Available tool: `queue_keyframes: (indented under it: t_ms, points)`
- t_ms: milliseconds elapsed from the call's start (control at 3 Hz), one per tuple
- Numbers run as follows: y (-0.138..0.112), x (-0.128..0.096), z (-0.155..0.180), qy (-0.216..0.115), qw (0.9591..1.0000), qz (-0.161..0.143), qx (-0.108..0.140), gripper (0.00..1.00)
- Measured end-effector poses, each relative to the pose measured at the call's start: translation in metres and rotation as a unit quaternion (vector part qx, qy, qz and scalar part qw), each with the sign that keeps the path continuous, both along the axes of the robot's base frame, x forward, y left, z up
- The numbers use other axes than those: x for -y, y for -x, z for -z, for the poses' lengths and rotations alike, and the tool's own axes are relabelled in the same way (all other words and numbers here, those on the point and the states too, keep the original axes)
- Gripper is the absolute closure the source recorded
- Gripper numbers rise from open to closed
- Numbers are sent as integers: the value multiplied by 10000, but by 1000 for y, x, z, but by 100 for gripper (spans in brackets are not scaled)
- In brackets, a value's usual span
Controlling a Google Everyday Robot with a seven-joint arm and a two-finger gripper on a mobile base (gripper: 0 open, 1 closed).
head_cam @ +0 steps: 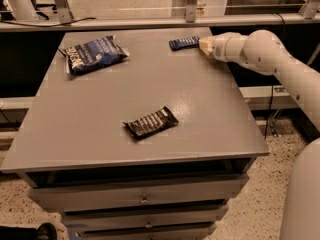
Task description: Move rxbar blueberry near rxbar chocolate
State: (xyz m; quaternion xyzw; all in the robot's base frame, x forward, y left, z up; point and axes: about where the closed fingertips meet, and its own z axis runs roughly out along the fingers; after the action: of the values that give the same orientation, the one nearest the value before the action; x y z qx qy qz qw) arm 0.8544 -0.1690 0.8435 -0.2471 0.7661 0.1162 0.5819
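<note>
The rxbar blueberry (183, 42), a small dark-blue wrapper, lies flat at the far edge of the grey table (200, 134), right of centre. My gripper (204, 45) is at the bar's right end, level with the table top, on a white arm reaching in from the right. The rxbar chocolate (151, 123), a black wrapper with white lettering, lies near the middle of the table, toward the front, well apart from the blue bar.
A large puffy blue chip bag (92, 54) lies at the far left of the table. Drawers (145, 199) sit under the table top. A rail (125, 23) runs behind the far edge.
</note>
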Motion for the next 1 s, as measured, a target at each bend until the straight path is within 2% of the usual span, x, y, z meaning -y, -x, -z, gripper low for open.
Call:
queue_keyframes:
  t_ms: [333, 667, 1000]
  points:
    - [6, 5, -27, 38, 9995, 32, 300, 100]
    - [21, 2, -53, 16, 9986, -52, 520, 100]
    - [46, -5, -70, -166, 9981, -260, 541, 100]
